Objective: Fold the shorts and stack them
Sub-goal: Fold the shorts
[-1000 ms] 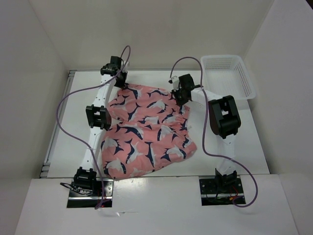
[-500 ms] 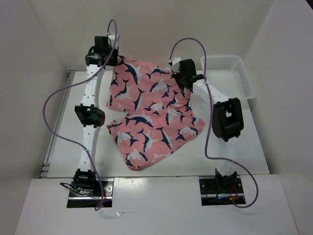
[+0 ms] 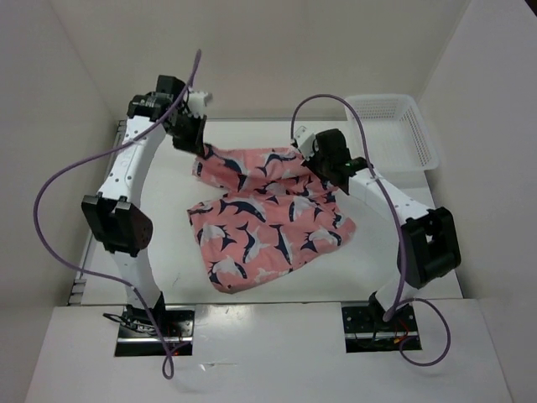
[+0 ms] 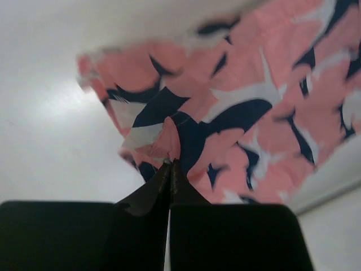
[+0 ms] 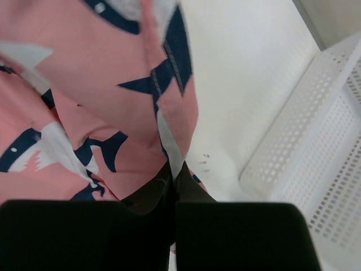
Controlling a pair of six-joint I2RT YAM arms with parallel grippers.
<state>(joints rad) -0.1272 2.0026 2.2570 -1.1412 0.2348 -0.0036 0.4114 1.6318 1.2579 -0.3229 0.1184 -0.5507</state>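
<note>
- Left tool (image 3: 199, 149): held above the far left of the worktop (image 3: 168, 245). The left wrist view shows its jaws closed to a hairline, with a small peak of fabric pinched between the tips.
- Right tool (image 3: 314, 164): held above the far right-centre of the worktop. The right wrist view shows its jaws pressed together on a stitched edge of the fabric.
- Shorts (image 3: 268, 220): coral-pink with a navy and white shark print. The far edge is lifted and strung between the two tools, sagging slightly in the middle. The near part lies loosely on the middle of the worktop in a slanted, rumpled layer, and one corner reaches toward the near edge.
- Basket (image 3: 394, 126): white mesh, at the far right corner of the worktop. It sits just beyond the right tool and is not touching the shorts.
- Blur: the left wrist view is soft, so the garment's seams cannot be made out there.
</note>
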